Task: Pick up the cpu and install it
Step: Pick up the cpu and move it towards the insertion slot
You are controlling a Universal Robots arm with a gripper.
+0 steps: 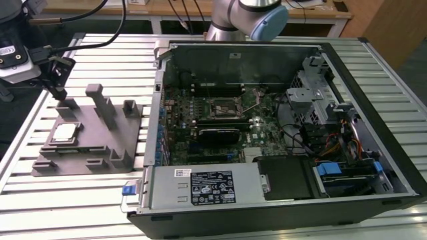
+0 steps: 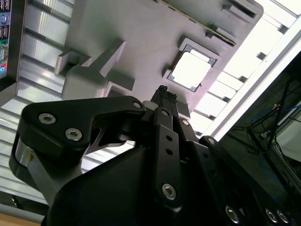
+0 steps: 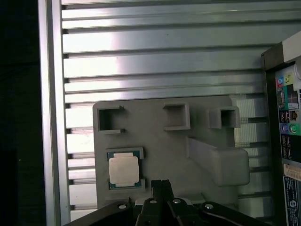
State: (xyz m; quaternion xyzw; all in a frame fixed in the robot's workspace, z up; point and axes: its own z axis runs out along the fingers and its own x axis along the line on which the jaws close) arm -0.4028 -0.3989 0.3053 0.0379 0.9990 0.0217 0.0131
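Slatted metal table (image 1: 67, 200), grey fixture (image 1: 93, 144), cpu (image 1: 65, 132) in its recess.

In the first wrist view the gripper (image 3: 160, 182) ran off the picture's edge behind its tips and covered the edge of the grey fixture (image 3: 160, 136) nearest it. In the second wrist view glare washed out the cpu (image 2: 190, 70) just past the claw tips, top detail unreadable. The computer case (image 3: 282, 117) beside the claw was cut off.
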